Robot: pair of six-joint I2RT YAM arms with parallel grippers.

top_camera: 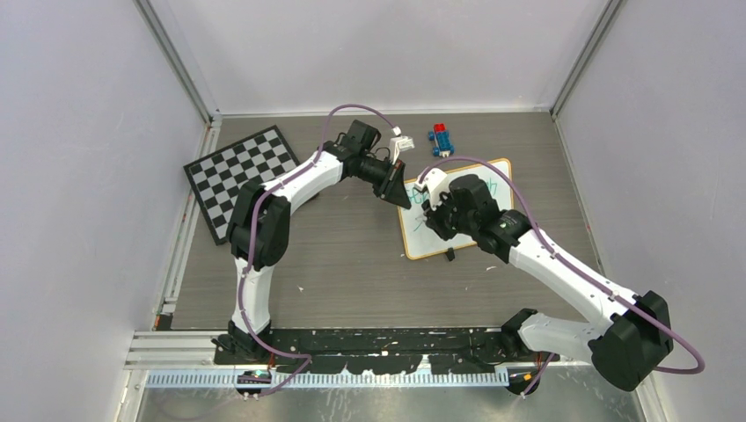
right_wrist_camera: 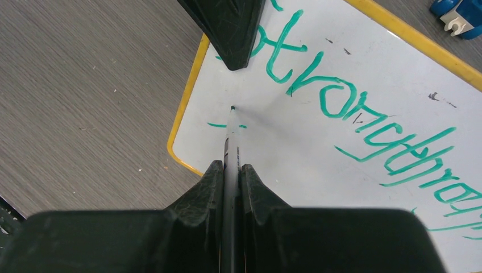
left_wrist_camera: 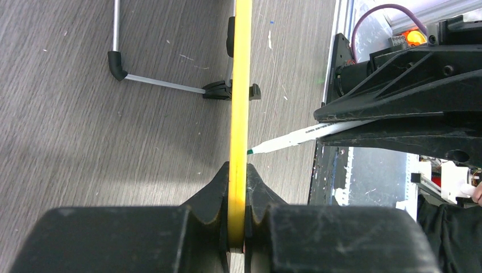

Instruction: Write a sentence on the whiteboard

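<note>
A stiff black-and-white checkerboard (top_camera: 242,180) lies well to the left of the left gripper (left_wrist_camera: 239,176). That arm arcs forward, then bends right, its black fingers pinched tight on the thin yellow rim of the whiteboard (right_wrist_camera: 284,170), a smooth white rectangle with rounded corners. The right arm stretches diagonally leftward. The right gripper (right_wrist_camera: 232,170) clamps a slim white marker (right_wrist_camera: 232,133), its tip on the board just ahead. The sentence (right_wrist_camera: 341,108), looping green handwriting, runs ahead and rightward.

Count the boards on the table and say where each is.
2. The checkerboard sits at the far left. The whiteboard is right of centre, its left edge clamped by the left gripper, partly covered by the right gripper.
</note>
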